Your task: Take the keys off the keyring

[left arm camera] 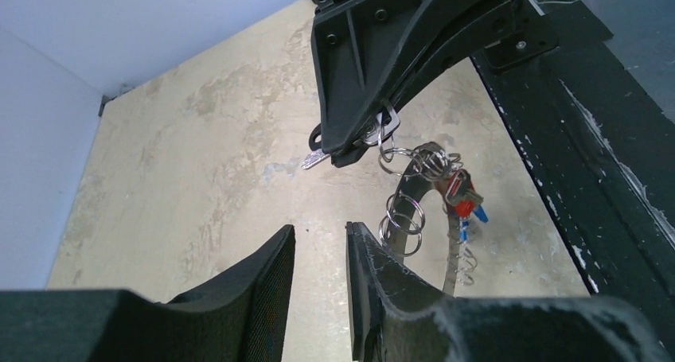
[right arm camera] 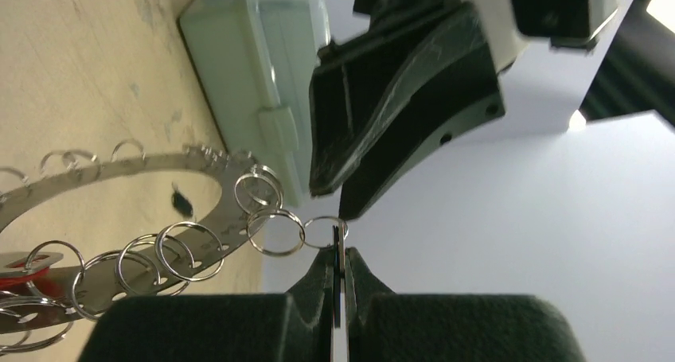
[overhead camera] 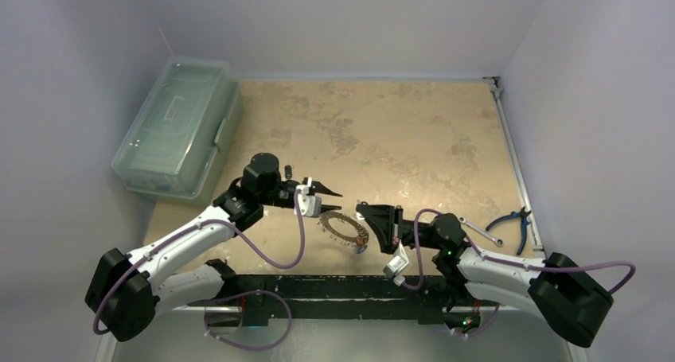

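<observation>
Desk layout: the keyring is at the near centre, between the two grippers and tilted.

Right gripper: pressed together on one key. The silver blade sticks out past the fingertips in the left wrist view. In the right wrist view the key shows edge-on between the pads.

A chain of small rings links that key to the flat band of the keyring. The band hangs away from the right gripper. I cannot tell whether its lower end touches the desk.

Other keys, among them a red-headed and a blue-headed one, are bunched on the band just below the right gripper.

Left gripper: fingers a little apart, with a narrow gap and nothing between them. It points at the right gripper, its tips close to the pinched key but clear of it.

Other items: a clear lidded box stands at the far left of the desk. Blue-handled pliers and a spanner lie side by side at the right edge, well apart from the keyring.
</observation>
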